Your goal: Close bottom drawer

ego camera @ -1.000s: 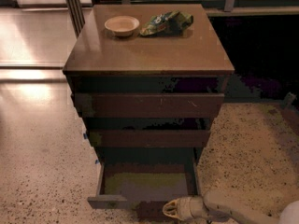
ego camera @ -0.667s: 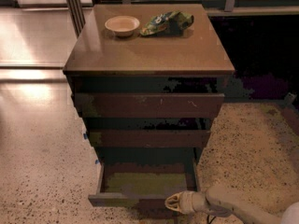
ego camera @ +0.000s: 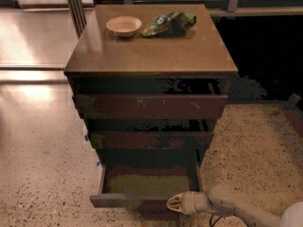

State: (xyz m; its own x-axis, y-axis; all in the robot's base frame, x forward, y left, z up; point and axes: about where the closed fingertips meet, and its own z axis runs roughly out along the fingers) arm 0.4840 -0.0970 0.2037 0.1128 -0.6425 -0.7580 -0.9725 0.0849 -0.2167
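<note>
Gripper (ego camera: pixel 176 203) (closed) sits low at the front edge of the pulled-out bottom drawer (ego camera: pixel 147 184), right of its middle.

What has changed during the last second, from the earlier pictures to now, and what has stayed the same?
The gripper has moved slightly up in the picture, closer to the front of the bottom drawer, at its right part. Whether it touches the front is not clear. Nothing was taken hold of or let go. The drawer stays pulled out, but has slid slightly inward. The bowl and the green bag on the cabinet top have not moved.
</note>
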